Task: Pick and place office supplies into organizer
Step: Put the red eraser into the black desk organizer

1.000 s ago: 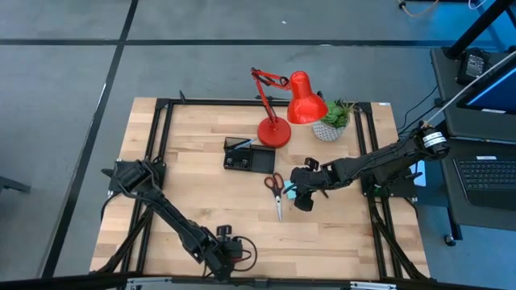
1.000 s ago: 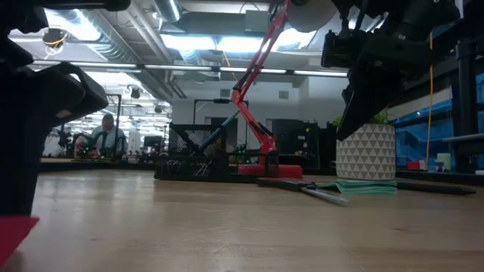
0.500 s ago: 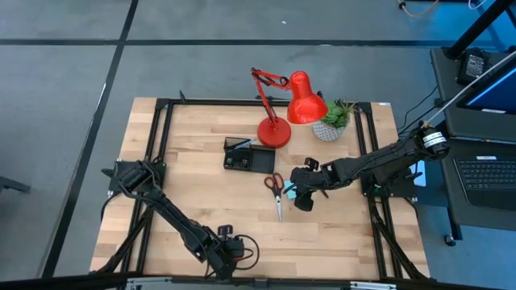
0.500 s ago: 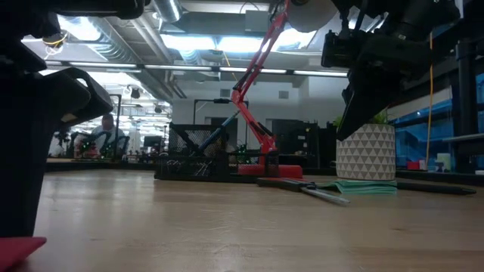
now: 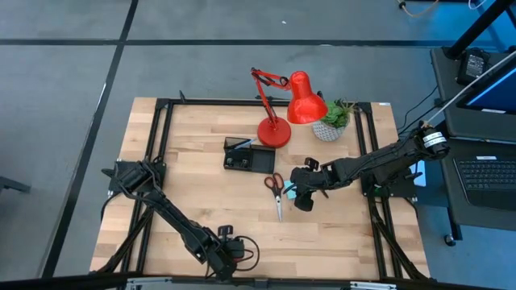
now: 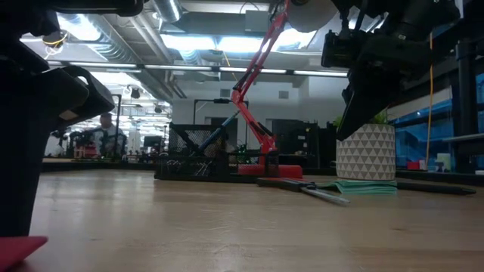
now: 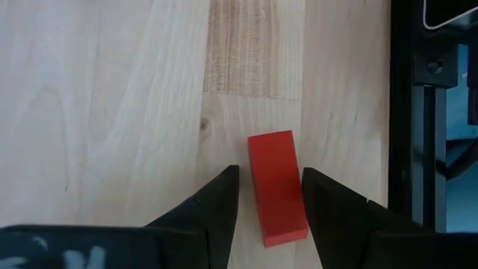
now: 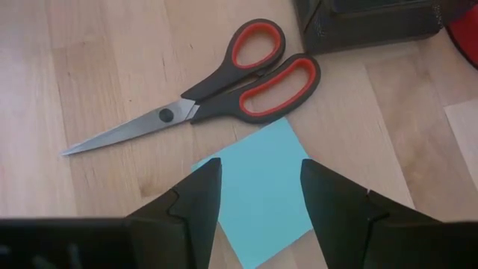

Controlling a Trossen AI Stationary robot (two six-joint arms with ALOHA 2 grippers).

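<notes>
The small red block (image 7: 276, 187) lies flat on the wood near the table's near edge. My left gripper (image 7: 269, 179) (image 5: 227, 248) is open, pointing down, with one finger on each side of it. My right gripper (image 8: 259, 173) (image 5: 300, 196) is open and hovers above the cyan sticky-note pad (image 8: 258, 190); the low view shows it well off the table (image 6: 361, 91). The red-handled scissors (image 8: 216, 90) (image 5: 276, 192) lie flat beside the pad. The black organizer (image 5: 248, 155) (image 6: 193, 162) stands farther back, by the lamp base. My left gripper's fingers (image 7: 314, 187) straddle the red block's long sides (image 7: 295, 179) from above, the block flat on the table. The gaps are very narrow, and I cannot tell whether either finger touches it.
A red desk lamp (image 5: 278, 121) and a potted plant (image 5: 332, 121) stand at the far side. Black frame rails (image 7: 414, 112) run along the table's edges, one close to the red block. A person (image 6: 110, 134) sits in the room beyond. Bare wood lies between the arms.
My left gripper has come down toward the table around the red block; in the low view its dark body now sits lower.
</notes>
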